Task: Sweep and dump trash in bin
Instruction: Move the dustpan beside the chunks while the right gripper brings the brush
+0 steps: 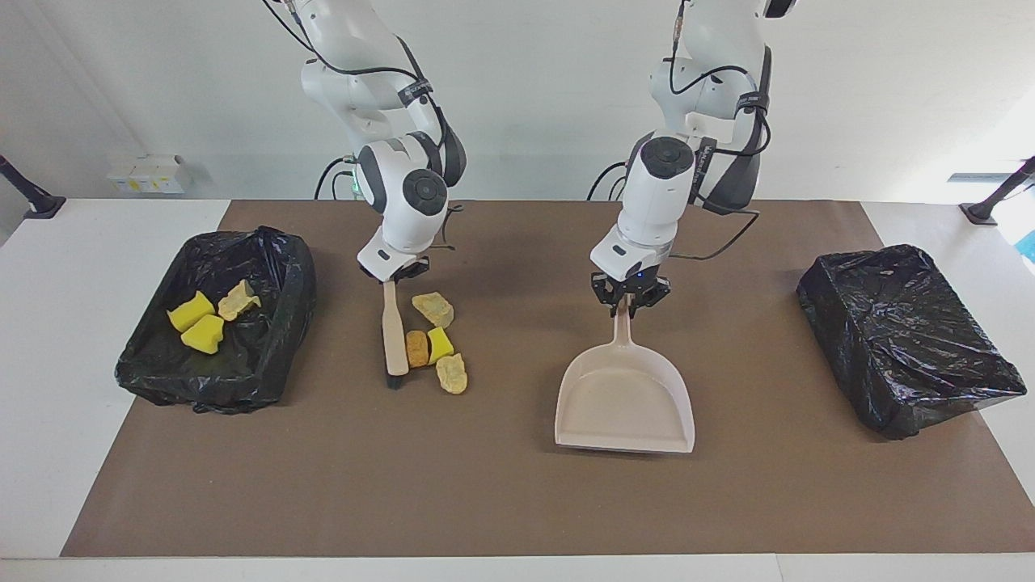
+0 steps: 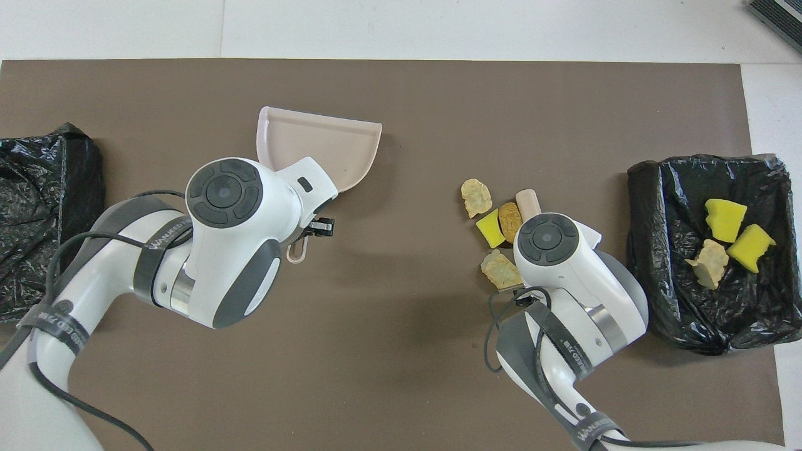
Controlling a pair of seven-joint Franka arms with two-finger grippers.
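Several small trash chunks [image 1: 433, 309] [image 2: 500, 268], tan, orange-brown and yellow, lie in a cluster on the brown mat. Right beside them, on the side toward the right arm's end, stands a beige-handled brush [image 1: 394, 331] [image 2: 528, 202] with its dark bristles down on the mat. My right gripper [image 1: 394, 275] is shut on the top of its handle. The beige dustpan [image 1: 624, 400] [image 2: 326, 150] is held up, tilted, toward the left arm's end, with its mouth facing away from the robots. My left gripper [image 1: 629, 301] is shut on its handle. The black-lined bin [image 1: 271, 323] [image 2: 651, 188] at the right arm's end holds three chunks [image 1: 203, 334].
A second black-bagged bin [image 1: 906, 331] [image 2: 37, 188] sits at the left arm's end. The brown mat [image 1: 485, 485] covers most of the white table. A small white box [image 1: 145, 174] and two dark stands [image 1: 32, 198] [image 1: 990, 202] sit at the robots' edge.
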